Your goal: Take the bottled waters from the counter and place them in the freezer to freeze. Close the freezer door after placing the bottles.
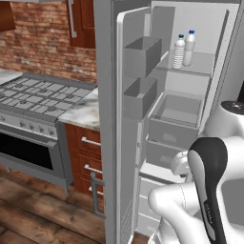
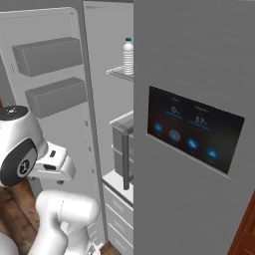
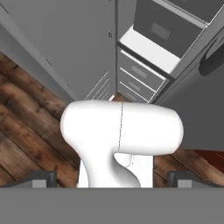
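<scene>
Two small clear plastic bottled waters (image 1: pixel 183 50) stand on the freezer shelf (image 1: pixel 200 64); gripper (image 3: pixel 113 178) released, empty. Closing the tall grey freezer door (image 1: pixel 131 143) might, seemingly, clip the folded arm.

**Both bottles on the freezer shelf, door hanging open**

Standing upright on the upper pale grey shelf of the tall grey metallic freezer (image 1: pixel 193 90): two small clear plastic bottled waters (image 1: pixel 184 49) with white labels and small caps, just beside each other, the ribbed one nearer the front. Showing again in the right base view as one capped bottle (image 2: pixel 128 56) on the shelf edge. Swinging wide open: the flat grey freezer door (image 1: pixel 133 124), two boxy grey bins jutting from its inner face. Lying bare beside the door: a white-and-grey veined marble counter (image 1: pixel 83 112) over reddish-brown drawers.
</scene>
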